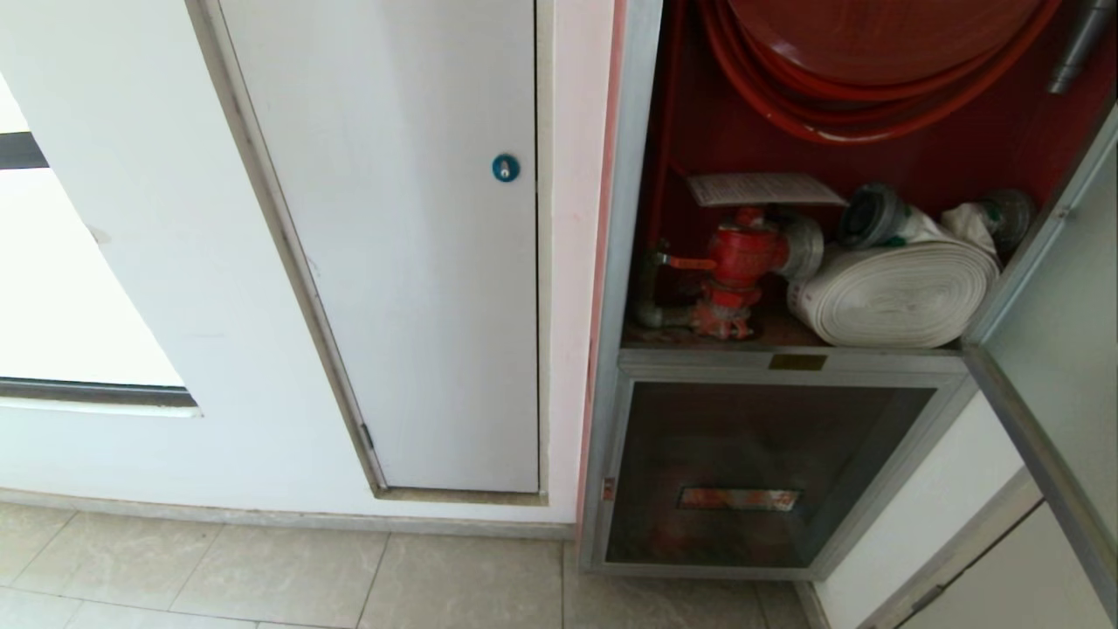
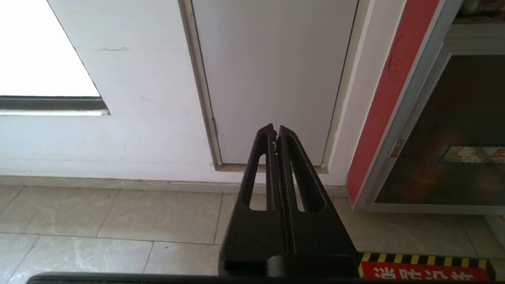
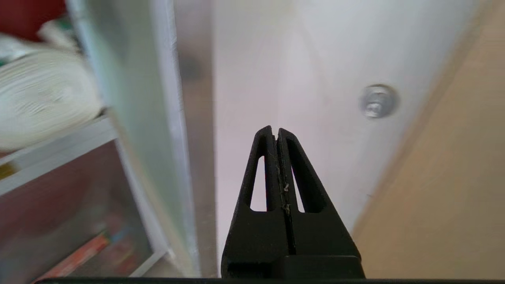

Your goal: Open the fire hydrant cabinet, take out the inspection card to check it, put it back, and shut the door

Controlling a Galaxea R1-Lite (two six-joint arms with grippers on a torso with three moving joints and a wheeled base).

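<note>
The fire hydrant cabinet stands open, its red inside showing a red hose reel, a red valve and a white rolled hose. The inspection card, a pale sheet, lies flat on top of the valve. The door is swung out to the right. Neither arm shows in the head view. My right gripper is shut and empty, beside the door's metal edge and facing the white wall behind it. My left gripper is shut and empty, low over the floor.
A white panel with a blue round lock fills the wall left of the cabinet. Below the shelf sit a small brass plate and a lower glass panel. A round silver fitting sits on the wall behind the door.
</note>
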